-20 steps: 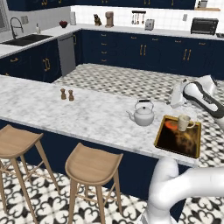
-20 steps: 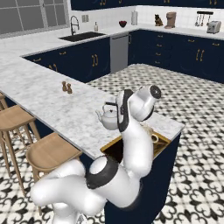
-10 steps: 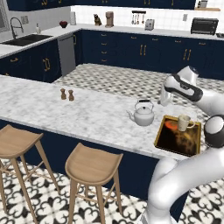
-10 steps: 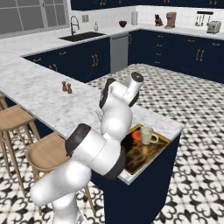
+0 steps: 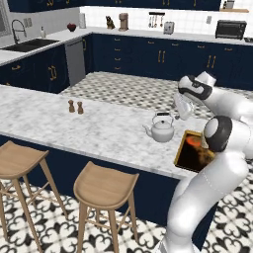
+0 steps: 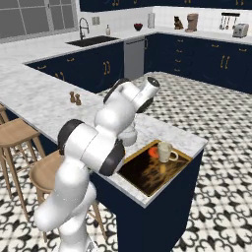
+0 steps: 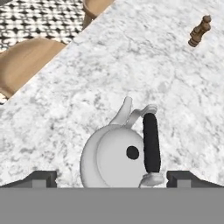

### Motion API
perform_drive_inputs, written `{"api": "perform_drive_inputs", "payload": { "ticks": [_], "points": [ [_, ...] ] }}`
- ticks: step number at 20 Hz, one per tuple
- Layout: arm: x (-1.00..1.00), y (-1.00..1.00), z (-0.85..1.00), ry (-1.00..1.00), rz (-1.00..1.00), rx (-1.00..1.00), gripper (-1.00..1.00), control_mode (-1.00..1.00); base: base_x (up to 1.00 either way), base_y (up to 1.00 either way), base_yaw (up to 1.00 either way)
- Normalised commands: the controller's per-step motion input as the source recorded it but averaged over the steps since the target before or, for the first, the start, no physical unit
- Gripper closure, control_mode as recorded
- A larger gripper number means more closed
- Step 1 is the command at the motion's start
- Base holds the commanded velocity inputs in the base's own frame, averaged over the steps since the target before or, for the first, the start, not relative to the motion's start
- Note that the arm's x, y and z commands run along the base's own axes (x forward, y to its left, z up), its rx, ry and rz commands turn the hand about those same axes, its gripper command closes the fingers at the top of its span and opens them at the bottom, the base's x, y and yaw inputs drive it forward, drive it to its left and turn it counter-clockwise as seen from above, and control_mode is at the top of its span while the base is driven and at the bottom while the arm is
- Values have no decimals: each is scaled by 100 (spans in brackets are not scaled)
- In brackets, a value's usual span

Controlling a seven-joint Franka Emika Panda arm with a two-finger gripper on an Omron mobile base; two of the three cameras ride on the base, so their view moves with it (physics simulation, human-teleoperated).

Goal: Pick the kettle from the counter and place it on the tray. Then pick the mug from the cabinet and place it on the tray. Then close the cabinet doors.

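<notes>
One kettle (image 7: 120, 155) stands on the table (image 7: 131, 57) at 6 o'clock in the hand view, between the wide-spread fingertips (image 7: 41, 177) of the hand (image 5: 182, 107), untouched.

Even, bright rendered light, faint soft shadows, sharp throughout, without glare, blur or edge distortion.

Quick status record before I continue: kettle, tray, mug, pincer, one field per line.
kettle: white kettle upright on the marble counter, beside the tray, not on it
tray: at the counter's end
mug: standing on the tray
pincer: open, above the kettle, fingertips either side of it, not gripping
nearby: two small shakers farther along the counter
</notes>
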Motion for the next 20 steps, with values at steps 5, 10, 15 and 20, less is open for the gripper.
{"api": "perform_drive_inputs", "payload": {
  "ticks": [5, 10, 15, 20],
  "points": [
    [40, 16, -11, 8, 17, -4, -100, -100, 0, 0, 0],
    [48, 7, 0, 7, 7, -1, -100, -100, 0, 0, 0],
    [50, -1, -9, 13, 10, 0, -100, -100, 0, 0, 0],
    [64, 0, -8, 16, 10, 0, -100, -100, 0, 0, 0]
  ]
}}
